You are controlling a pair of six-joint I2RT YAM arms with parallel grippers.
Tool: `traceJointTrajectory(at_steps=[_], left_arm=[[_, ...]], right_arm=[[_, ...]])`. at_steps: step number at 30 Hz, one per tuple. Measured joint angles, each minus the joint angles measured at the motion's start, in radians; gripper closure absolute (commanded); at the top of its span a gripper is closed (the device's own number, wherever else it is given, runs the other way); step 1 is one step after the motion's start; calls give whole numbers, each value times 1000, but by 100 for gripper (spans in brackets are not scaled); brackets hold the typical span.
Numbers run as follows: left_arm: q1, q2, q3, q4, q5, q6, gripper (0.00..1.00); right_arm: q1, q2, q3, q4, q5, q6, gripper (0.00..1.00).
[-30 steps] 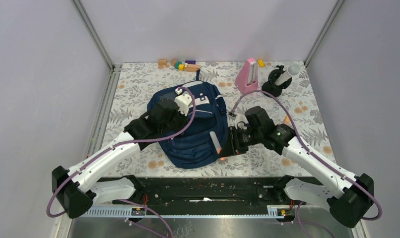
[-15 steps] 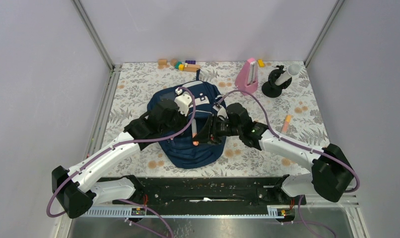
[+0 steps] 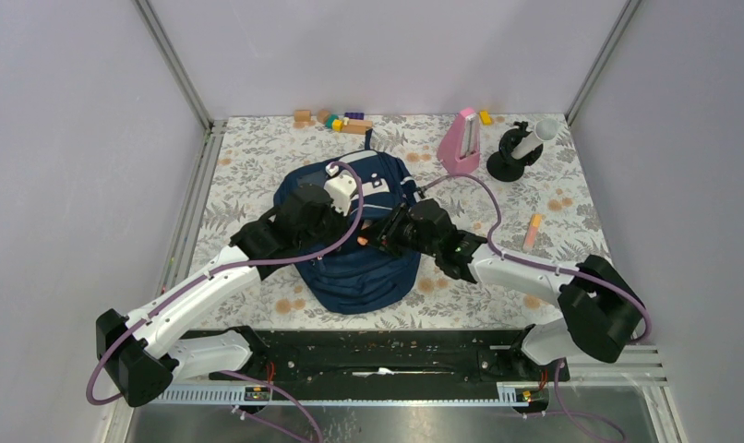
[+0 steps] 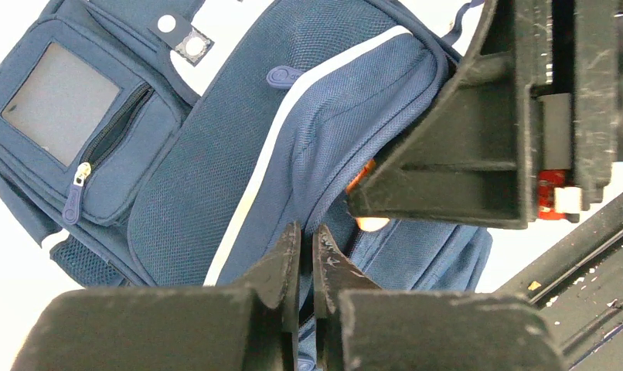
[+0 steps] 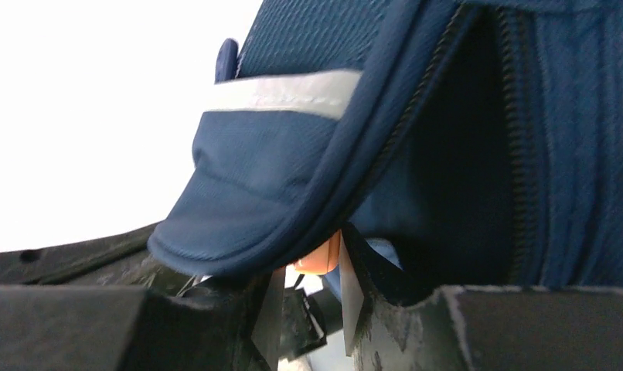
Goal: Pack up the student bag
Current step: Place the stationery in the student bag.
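Note:
The student bag, navy with white stripes, lies on the flowered table. My left gripper is shut on the fabric edge of its opening and holds that flap lifted. My right gripper is at the opening from the right, shut on an orange-tipped pen. In the right wrist view the orange end sits between my fingers, under the raised flap. The left wrist view shows the bag's front pocket and the right gripper's black body, with the orange tip beneath it.
A pink metronome-shaped object and a black stand with a white tube stand at the back right. Coloured wooden blocks lie at the back. An orange marker lies on the table to the right. Walls enclose the table.
My right gripper has moved left from the bag's right edge to its opening, carrying the orange-tipped pen. My left gripper has held still on the flap.

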Motion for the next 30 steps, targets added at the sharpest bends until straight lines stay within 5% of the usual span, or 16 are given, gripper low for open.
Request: traceJointTrajectory(at_steps=[12,30], left_arm=[[14,0,0,-2,-19,0,100],[10,0,0,-6,-18,0,100]], right_arm=[[51,138,93,33,163,-46,53],[53,51,11,84,187,-220,53]])
